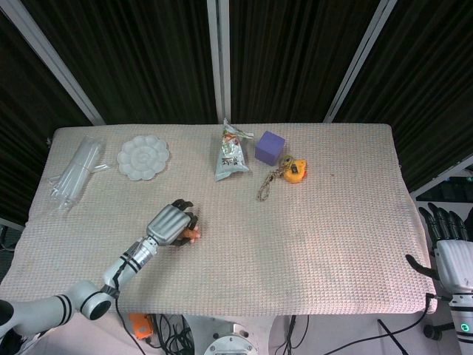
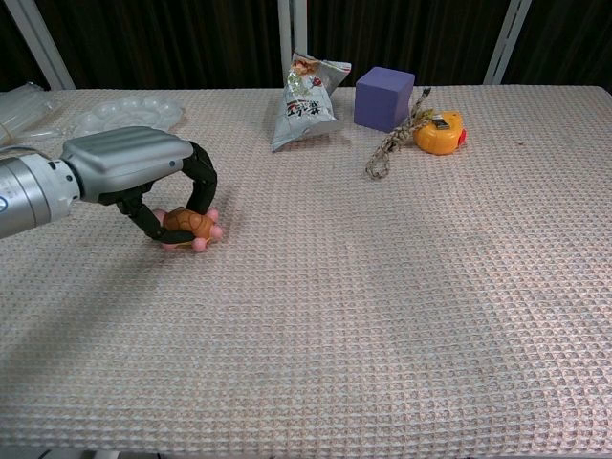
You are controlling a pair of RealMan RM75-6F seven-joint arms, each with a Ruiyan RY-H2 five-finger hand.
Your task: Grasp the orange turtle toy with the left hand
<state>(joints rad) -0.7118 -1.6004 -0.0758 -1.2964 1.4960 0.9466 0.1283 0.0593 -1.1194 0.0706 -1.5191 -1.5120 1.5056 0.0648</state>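
The orange turtle toy [image 2: 188,228] with pink feet lies on the woven table cover at the left front; in the head view only a sliver of the turtle toy [image 1: 192,234] shows. My left hand [image 2: 143,172] is curled over it, dark fingers wrapped down its far side and the thumb against its near side, so it grips the toy on the cloth. The same left hand [image 1: 169,224] covers most of the toy from above. My right hand [image 1: 448,248] hangs off the table's right edge, fingers spread, holding nothing.
A snack bag [image 2: 308,89], a purple cube [image 2: 384,98] and a yellow duck toy [image 2: 439,132] with a rope keychain [image 2: 392,146] lie at the back. A white palette dish [image 2: 127,114] and clear plastic tubes [image 1: 74,171] sit at the back left.
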